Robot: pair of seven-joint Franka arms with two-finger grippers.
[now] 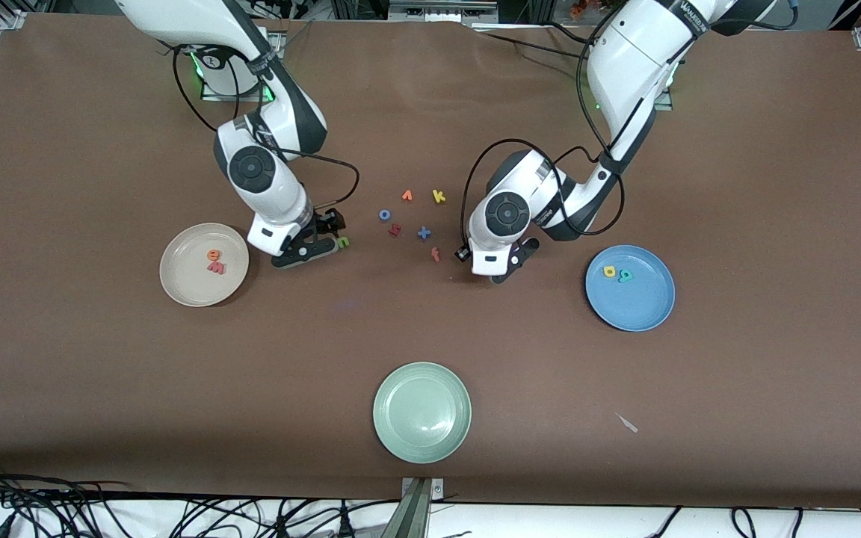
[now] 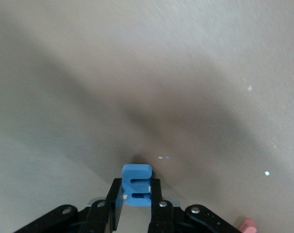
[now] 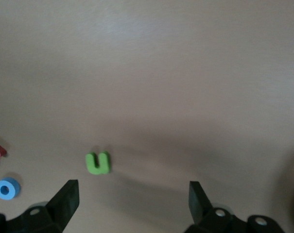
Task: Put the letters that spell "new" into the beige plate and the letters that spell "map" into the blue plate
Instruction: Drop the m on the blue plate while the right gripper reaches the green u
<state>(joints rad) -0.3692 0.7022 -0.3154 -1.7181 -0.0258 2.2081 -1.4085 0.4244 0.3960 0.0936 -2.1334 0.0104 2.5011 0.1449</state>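
Nearest the front camera sits the green plate (image 1: 421, 422), bare, on the tabletop (image 1: 102, 388).

Your left hand (image 2: 135, 204) is down at the tabletop, clenched on the blue "m" (image 2: 136, 185); the letter stands pinched between the fingers (image 2: 154, 204), its end poking out past the tips. From that hand, the blue plate (image 1: 643, 314) lies at about 3 o'clock in the front view, holding the yellow "a" (image 1: 610, 272) and teal "p" (image 1: 625, 276) side by side. The red "f"-like letter (image 1: 436, 255) lies just beside the hand at 9 o'clock.

Your right hand (image 3: 132, 199) is released, fingers wide, low over the tabletop. The green "n" (image 3: 98, 163) lies just ahead of it, nearer one finger than the other, untouched. The beige plate (image 1: 184, 288) sits at that hand's 8 o'clock with the orange "e" (image 1: 214, 255) and salmon "w" (image 1: 216, 267) touching in it.

Between the two hands lie the blue "x" (image 1: 424, 233), dark-red letter (image 1: 394, 230) and blue "o" (image 1: 385, 215); farthest, the orange "v" (image 1: 406, 196) and yellow "k" (image 1: 439, 196).
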